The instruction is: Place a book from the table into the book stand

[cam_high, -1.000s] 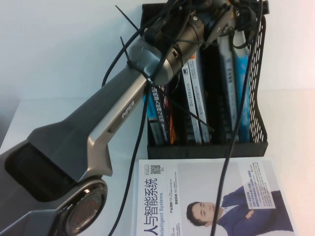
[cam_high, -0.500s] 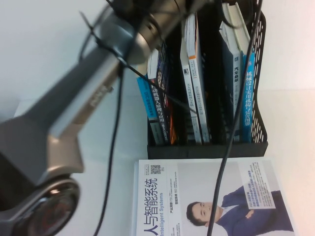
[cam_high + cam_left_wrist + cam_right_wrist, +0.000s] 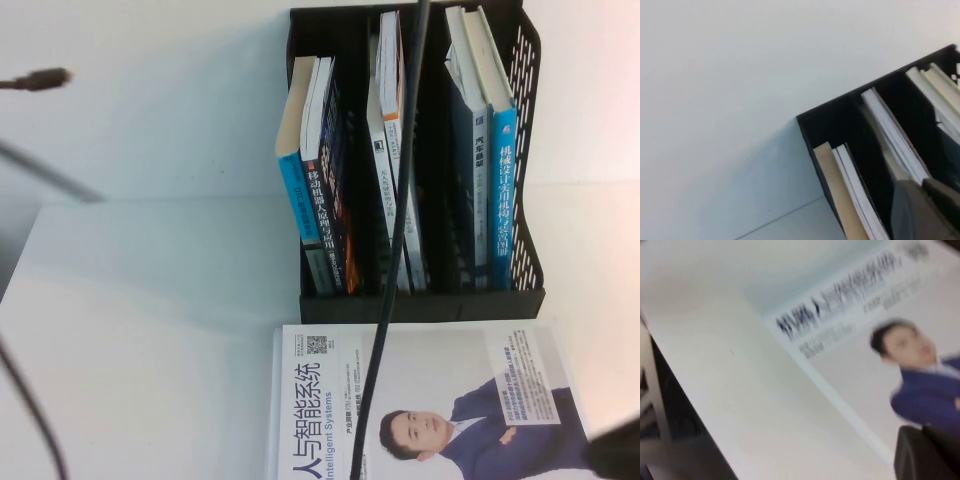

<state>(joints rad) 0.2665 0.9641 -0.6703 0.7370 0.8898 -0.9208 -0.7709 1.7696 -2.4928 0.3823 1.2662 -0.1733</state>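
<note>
The black book stand stands at the back of the white table. The thick pale book with the blue spine stands upright in the stand's right slot, beside a darker book. My left gripper hovers above the stand's rim, high up, and holds nothing that I can see. It is out of the high view. My right gripper hangs low over the white book with the suited man. It shows as a dark blur at the high view's lower right corner.
The white book with the suited man lies flat just in front of the stand. The left slot and the middle slot hold several upright books. A black cable hangs across the stand and the white book.
My left arm has pulled up and away to the left, out of the high view. The blue-spined book is uncovered and stays upright in the right slot.
</note>
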